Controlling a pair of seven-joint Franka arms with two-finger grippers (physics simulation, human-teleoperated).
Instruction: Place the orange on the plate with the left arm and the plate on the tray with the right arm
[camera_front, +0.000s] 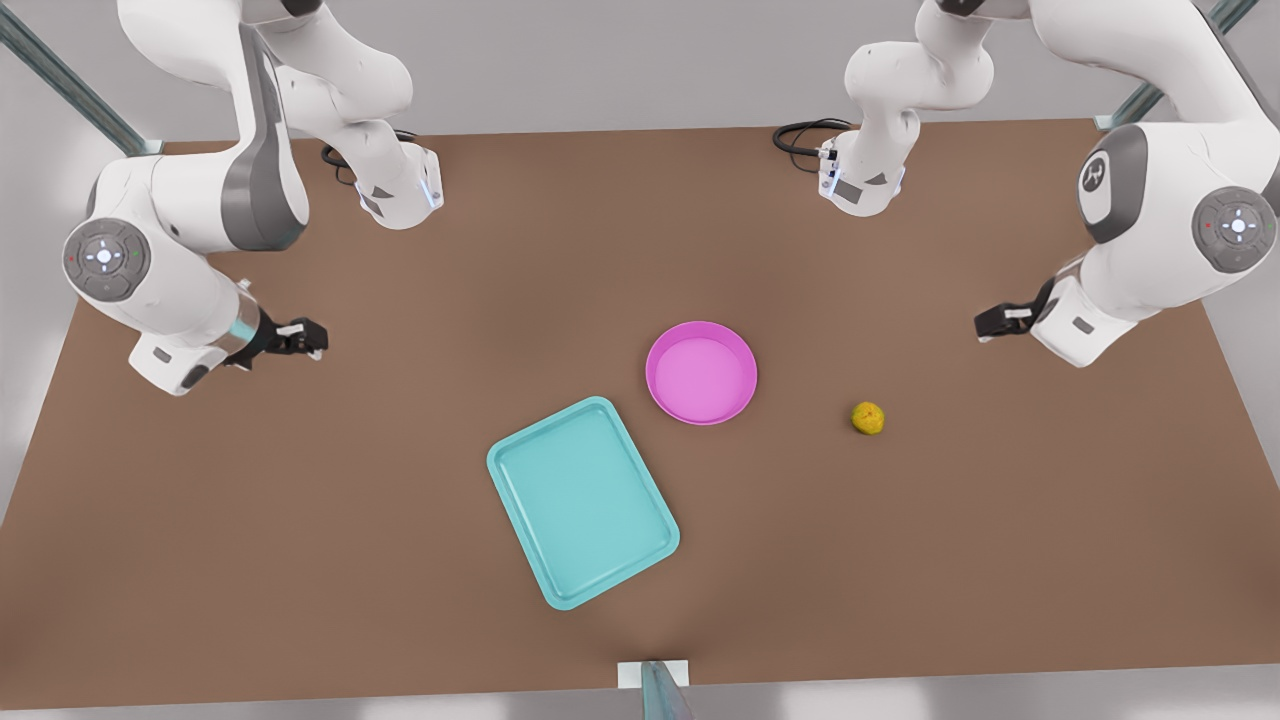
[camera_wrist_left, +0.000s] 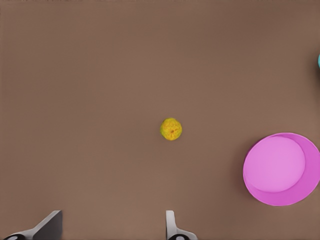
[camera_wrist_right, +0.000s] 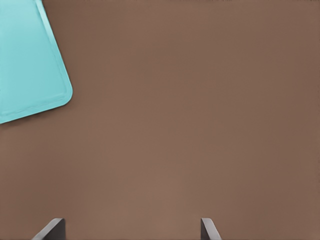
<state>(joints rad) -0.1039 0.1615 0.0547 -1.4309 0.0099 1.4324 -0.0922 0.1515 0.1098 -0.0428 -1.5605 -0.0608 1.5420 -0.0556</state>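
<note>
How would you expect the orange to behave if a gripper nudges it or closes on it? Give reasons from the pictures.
The orange looks roundish and lies free on the flat table, so a nudge would probably roll it. Its bumpy skin may give the fingers some grip. Being far smaller than the plate, it is likely light.

We get soft, even light all over the brown table (camera_front: 300, 520), bright enough with no glare anywhere. Shadows are really faint, just a slight dark smudge under the plate (camera_front: 701, 372) and tray (camera_front: 582, 502), so the light probably comes from overhead. The white arms look a bit washed out. Both wrist views come out slightly soft, edges a touch smeary, no obvious warping.
</note>
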